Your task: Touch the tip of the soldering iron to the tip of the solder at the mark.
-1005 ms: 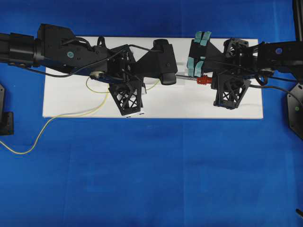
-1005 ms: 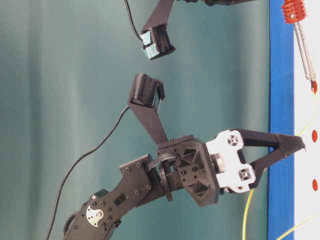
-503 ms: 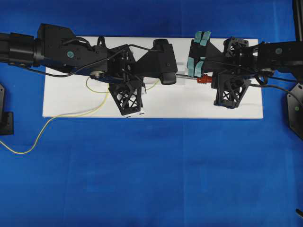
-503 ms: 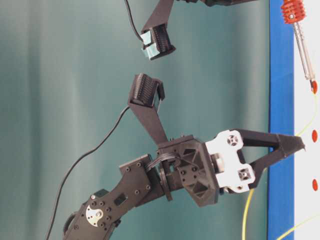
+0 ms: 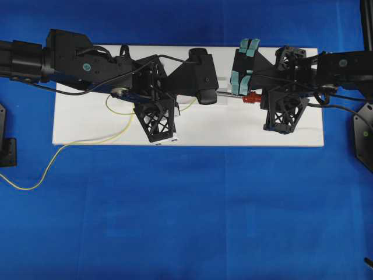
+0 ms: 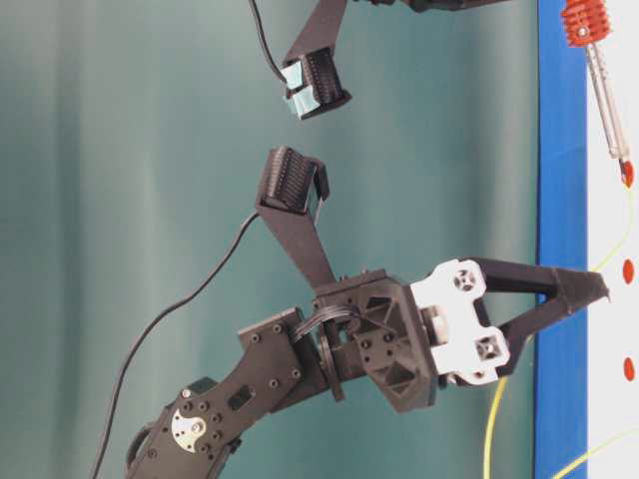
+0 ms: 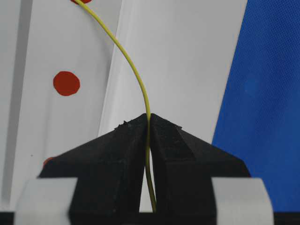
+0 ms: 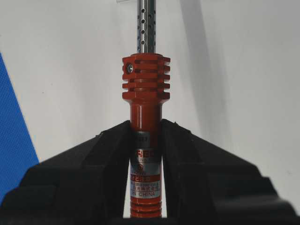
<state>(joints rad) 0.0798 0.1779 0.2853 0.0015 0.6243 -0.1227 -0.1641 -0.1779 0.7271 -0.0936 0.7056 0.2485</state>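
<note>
Only sideways: iron tip (image 6: 625, 168) at mark (image 6: 627, 176).

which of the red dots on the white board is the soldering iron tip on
The topmost round red dot in the table-level view: the thin metal tip of the red-handled soldering iron meets it. The other two dots below stand bare.

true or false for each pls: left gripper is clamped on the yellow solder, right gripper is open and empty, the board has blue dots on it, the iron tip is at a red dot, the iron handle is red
1. The left gripper is clamped on the solder. True.
2. The right gripper is open and empty. False: it is shut on the soldering iron.
3. The white board has blue dots. False: the dots are red.
4. The iron's tip sits at a red dot. True, in the table-level view.
5. The iron's handle is red. True.
</note>
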